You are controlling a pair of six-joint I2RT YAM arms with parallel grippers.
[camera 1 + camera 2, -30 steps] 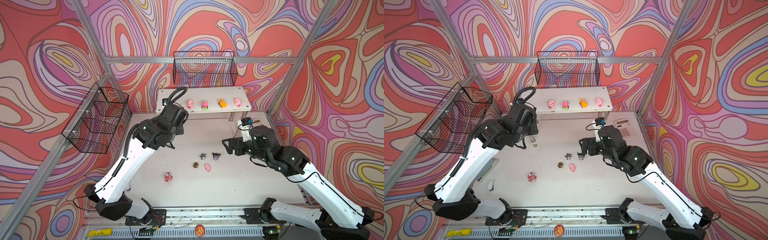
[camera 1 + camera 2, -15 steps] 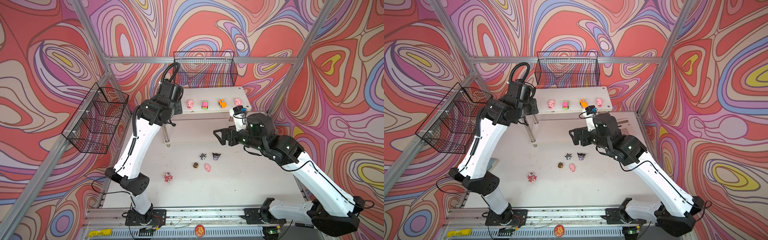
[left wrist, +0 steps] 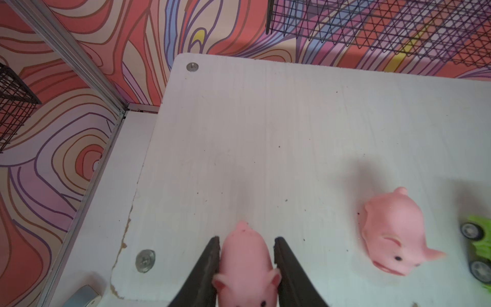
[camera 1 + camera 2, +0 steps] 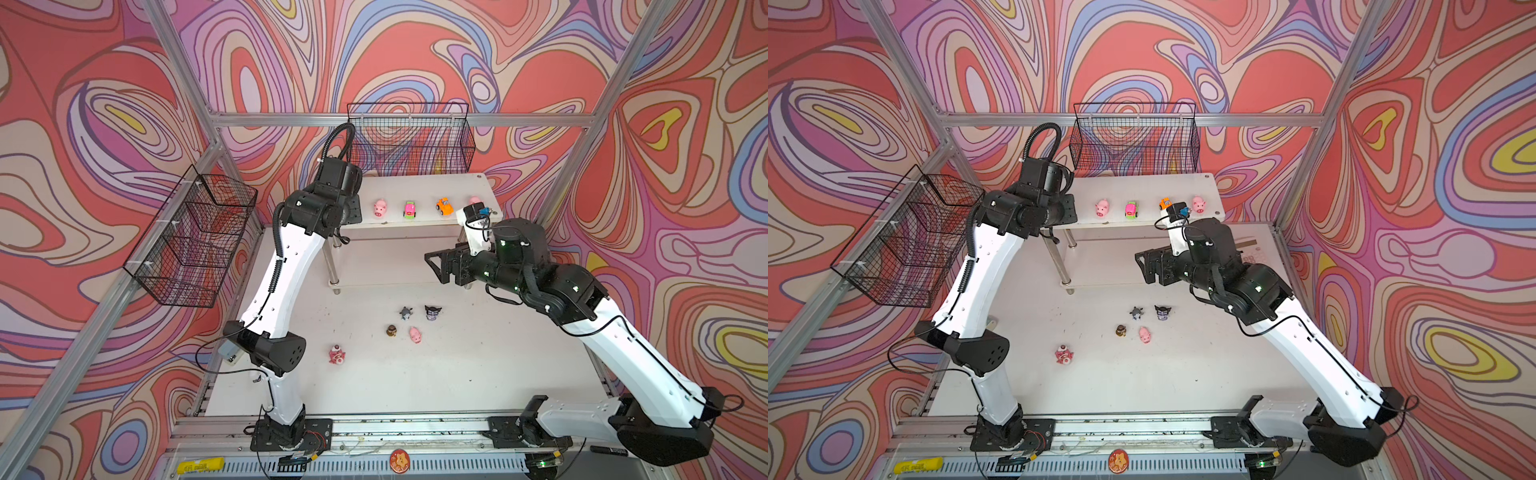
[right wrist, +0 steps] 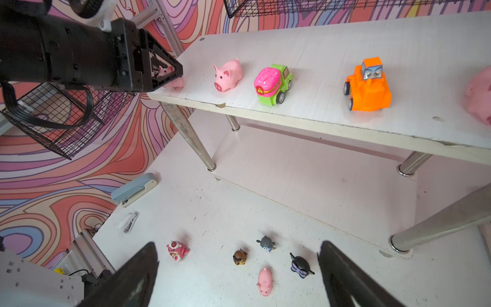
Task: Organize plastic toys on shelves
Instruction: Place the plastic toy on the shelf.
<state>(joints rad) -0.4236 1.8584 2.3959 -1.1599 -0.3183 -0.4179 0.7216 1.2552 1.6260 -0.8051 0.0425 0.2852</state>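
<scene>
Both top views: shelves [image 4: 415,185] against the back wall, upper board carrying a spaced row of shelf pig [image 4: 379,208], pink-green car [image 4: 409,209], orange car [image 4: 444,206] and end pig [image 4: 1199,204]. Down on the table [image 4: 478,374], in front of the shelves, a loose cluster of grey figurine [image 4: 406,312], dark horned figurine [image 4: 432,311], brown figurine [image 4: 391,331] and table pig [image 4: 415,335], with pink bear [image 4: 337,354] apart toward the left arm's side. Back basket [image 4: 409,141] hung above the shelves, side basket [image 4: 195,241] on the left wall, only wallpaper showing through the mesh of each. Left gripper [image 4: 354,210] over the upper board's left end, its grasp hidden from above; right gripper [image 4: 433,268] in the air before the lower board, fingers spread wide, released. In a top view, calculator [image 4: 1252,251] peeking from behind the right arm. Left wrist view: fingers clenched on held pig [image 3: 247,268] near the board's corner, shelf pig beside it, a slice of the pink-green car past that; resting on the board or just above it, impossible to tell. Right wrist view: held pig seen from the side, at the board's end edge, between the left fingers; also blue-grey stapler [image 5: 134,188] and small white stapler [image 5: 128,223] on the table by the left wall, barely seen from above.
</scene>
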